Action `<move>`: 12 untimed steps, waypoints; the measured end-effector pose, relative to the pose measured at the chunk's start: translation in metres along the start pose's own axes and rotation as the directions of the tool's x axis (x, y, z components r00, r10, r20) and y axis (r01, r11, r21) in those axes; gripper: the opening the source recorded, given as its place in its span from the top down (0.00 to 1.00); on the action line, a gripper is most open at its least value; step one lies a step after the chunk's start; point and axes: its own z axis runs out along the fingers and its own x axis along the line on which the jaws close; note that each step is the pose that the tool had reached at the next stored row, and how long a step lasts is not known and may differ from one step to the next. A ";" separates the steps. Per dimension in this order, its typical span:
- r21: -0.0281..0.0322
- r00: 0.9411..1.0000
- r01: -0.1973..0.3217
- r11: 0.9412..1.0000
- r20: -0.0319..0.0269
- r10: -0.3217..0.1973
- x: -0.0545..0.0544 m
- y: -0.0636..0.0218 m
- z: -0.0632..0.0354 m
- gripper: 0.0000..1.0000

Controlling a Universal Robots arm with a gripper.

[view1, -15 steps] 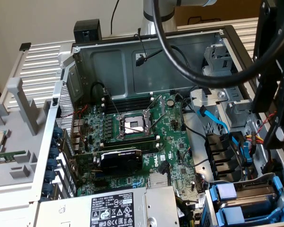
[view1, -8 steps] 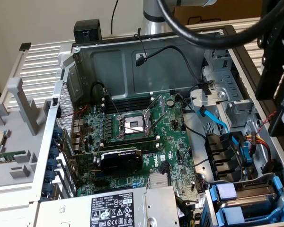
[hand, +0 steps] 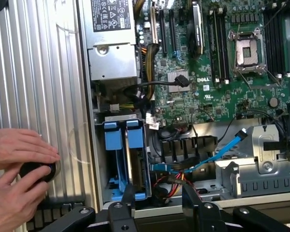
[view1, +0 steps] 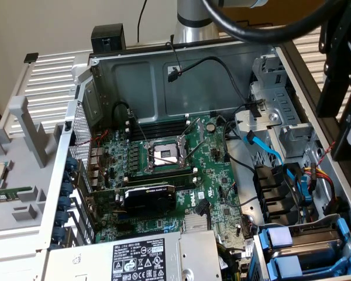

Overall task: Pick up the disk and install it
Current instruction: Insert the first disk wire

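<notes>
My gripper (hand: 159, 199) hangs over the edge of the open computer case, above the drive bay. Its two black fingers (hand: 128, 195) stand open with nothing between them. Just beyond them, two bright blue plastic frames (hand: 121, 159) stand on edge in the bay, and they also appear at the lower right of the exterior view (view1: 304, 254). No labelled face shows, so I cannot tell whether either frame holds the disk. The arm's black end (view1: 339, 88) is at the exterior view's right, over the case wall.
A person's hands (hand: 19, 164) rest on the ribbed metal surface outside the case, around a small black round object (hand: 36, 171). The silver power-supply box (hand: 111, 58) lies beside the bay. A blue data cable (hand: 217, 154) and coloured wires (hand: 166, 181) lie loose beside the frames. The motherboard (view1: 164, 155) covers the case floor.
</notes>
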 end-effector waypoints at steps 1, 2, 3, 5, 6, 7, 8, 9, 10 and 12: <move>0.000 1.000 -0.006 1.000 0.000 0.006 0.000 -0.0006 0.0003 0.49; 0.000 1.000 -0.011 1.000 0.000 0.011 -0.001 -0.0011 0.0005 0.49; 0.001 1.000 -0.018 1.000 0.000 0.018 -0.001 -0.0015 0.0008 0.49; 0.001 0.999 -0.035 0.999 0.000 0.035 -0.001 -0.0020 0.0015 0.49; 0.002 0.999 -0.046 0.999 0.000 0.046 -0.001 -0.0020 0.0018 0.49; 0.002 0.998 -0.061 0.998 -0.001 0.061 -0.001 -0.0021 0.0023 0.49; 0.003 0.997 -0.075 0.997 -0.001 0.075 -0.001 -0.0021 0.0027 0.49; 0.003 0.996 -0.089 0.996 -0.001 0.089 -0.001 -0.0022 0.0031 0.49; 0.004 0.995 -0.101 0.995 -0.001 0.101 -0.001 -0.0022 0.0034 0.49; 0.005 0.993 -0.121 0.993 -0.001 0.121 -0.001 -0.0022 0.0038 0.49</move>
